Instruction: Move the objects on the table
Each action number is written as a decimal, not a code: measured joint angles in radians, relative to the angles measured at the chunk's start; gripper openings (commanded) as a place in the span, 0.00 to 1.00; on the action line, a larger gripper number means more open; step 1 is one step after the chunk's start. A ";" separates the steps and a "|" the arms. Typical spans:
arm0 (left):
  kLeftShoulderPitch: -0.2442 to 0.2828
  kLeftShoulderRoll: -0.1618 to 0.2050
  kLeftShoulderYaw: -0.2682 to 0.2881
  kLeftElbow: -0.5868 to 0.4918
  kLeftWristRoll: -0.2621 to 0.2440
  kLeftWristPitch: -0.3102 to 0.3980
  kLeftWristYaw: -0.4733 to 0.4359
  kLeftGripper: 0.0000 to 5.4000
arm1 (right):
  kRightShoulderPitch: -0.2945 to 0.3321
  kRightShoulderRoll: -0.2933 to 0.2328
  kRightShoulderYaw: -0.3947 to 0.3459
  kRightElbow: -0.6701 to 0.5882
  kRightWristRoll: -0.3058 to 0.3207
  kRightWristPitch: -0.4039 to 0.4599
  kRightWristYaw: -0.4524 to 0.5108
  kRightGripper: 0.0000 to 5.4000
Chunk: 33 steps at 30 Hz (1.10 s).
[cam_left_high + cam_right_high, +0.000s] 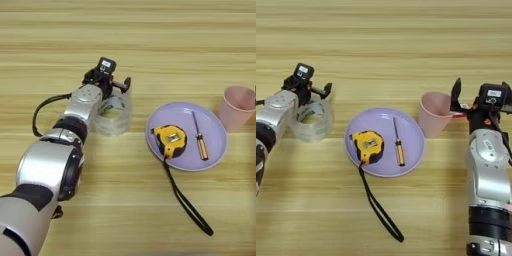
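The yellow-and-black tape measure (170,140) lies on a lilac plate (215,127), and its long black strap (189,202) trails off the plate toward the table's front. The clear tape roll (114,116) stands on the wooden table (130,30), left of the plate. My left gripper (109,82) hangs open over the roll's far rim, its fingers spread about as wide as the roll. My right gripper (476,97) is held level just right of a pink cup (433,114), close to its rim.
A small screwdriver (398,142) with an orange handle lies on the plate beside the tape measure. The pink cup stands upright at the plate's far right edge. Bare wood stretches across the far half of the table and along the front.
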 measured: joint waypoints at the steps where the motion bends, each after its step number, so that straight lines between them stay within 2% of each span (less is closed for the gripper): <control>1: 0.000 -0.001 0.000 0.000 0.000 0.000 0.000 1.00 | 0.000 0.001 0.000 0.000 0.000 0.000 0.000 1.00; 12: 0.018 0.006 -0.017 -0.009 0.027 -0.020 -0.026 1.00 | 0.000 0.003 0.000 -0.001 -0.003 0.002 0.000 1.00; 24: 0.047 0.009 -0.029 -0.031 0.035 -0.041 -0.038 1.00 | 0.000 0.004 0.000 -0.001 -0.003 0.003 -0.001 1.00; 33: 0.086 0.021 -0.048 -0.089 0.035 -0.036 -0.117 1.00 | 0.000 0.004 0.001 -0.003 -0.005 0.004 -0.002 1.00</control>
